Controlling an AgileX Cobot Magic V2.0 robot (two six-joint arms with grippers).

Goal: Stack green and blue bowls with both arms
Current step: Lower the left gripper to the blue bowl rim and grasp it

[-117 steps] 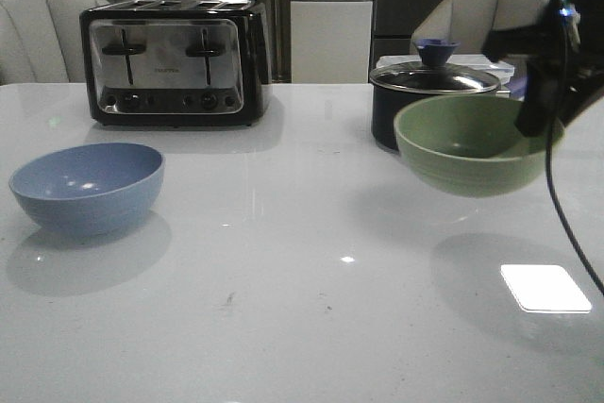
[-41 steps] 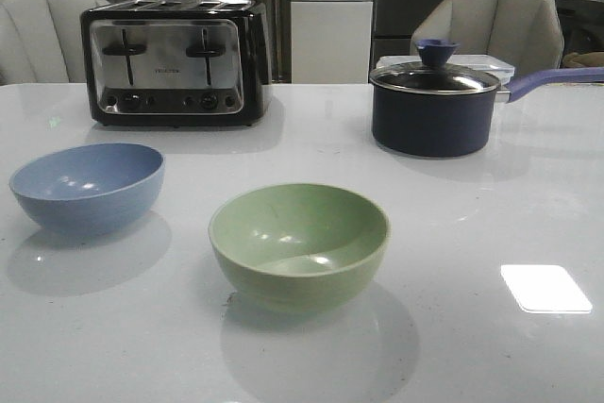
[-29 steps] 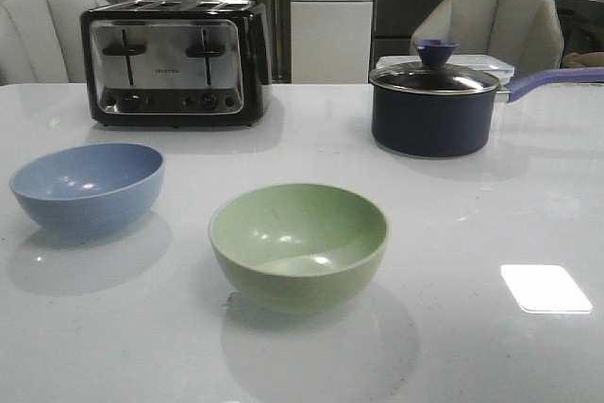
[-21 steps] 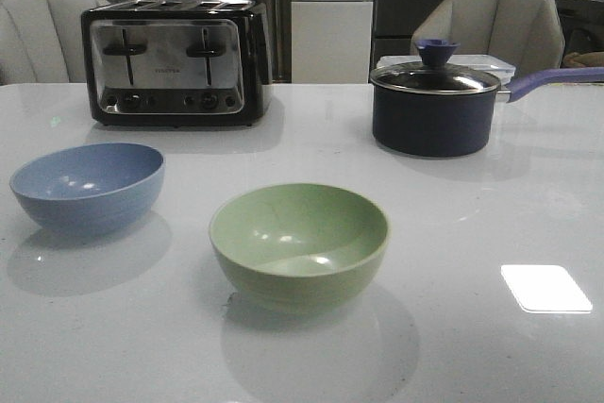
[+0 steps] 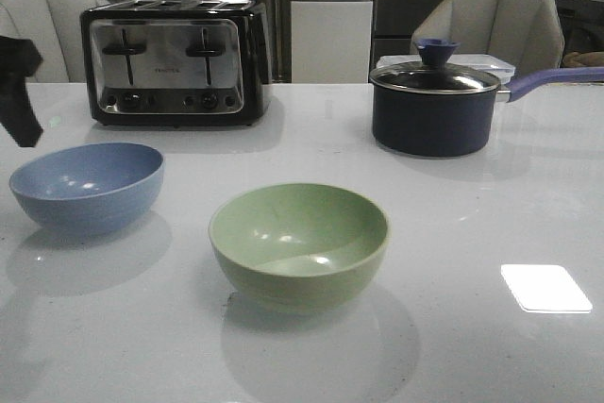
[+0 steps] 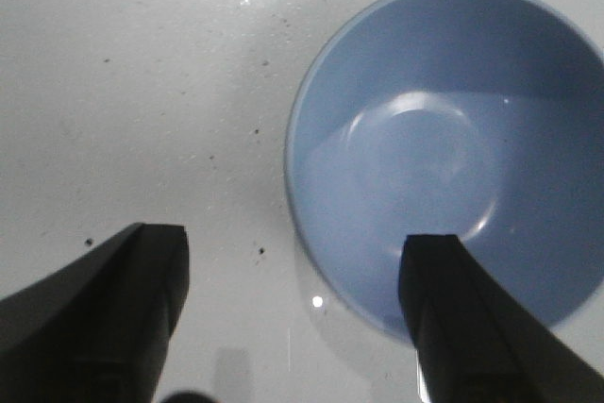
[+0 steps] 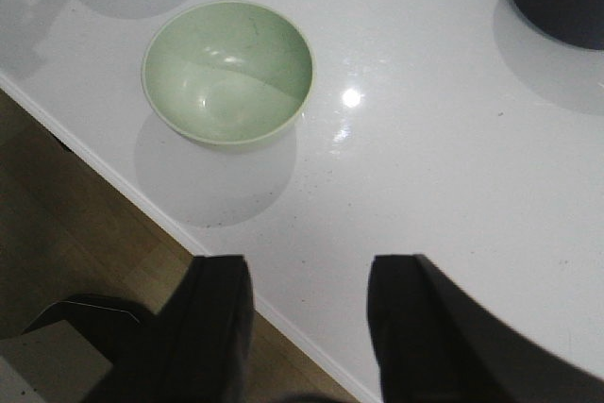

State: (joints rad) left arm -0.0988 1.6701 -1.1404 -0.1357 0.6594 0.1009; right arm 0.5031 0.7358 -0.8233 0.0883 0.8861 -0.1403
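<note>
Left gripper jaws apart, straddling the blue bowl rim; smooth, stiff, probably slippery, so pinch the wall. Right gripper jaws apart, empty.

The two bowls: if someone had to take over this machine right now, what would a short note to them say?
Left gripper: open, holding nothing, above the blue bowl, one finger over its rim, the other outside it.
Right gripper: open, holding nothing, pulled away from the green bowl, out past the table edge.
Green bowl: upright on the table, mid-front. Blue bowl: upright, to its left, apart from it.
Done: green bowl set down in the middle.
Left: grip the blue bowl's rim, lift it, and nest it in the green one.
</note>
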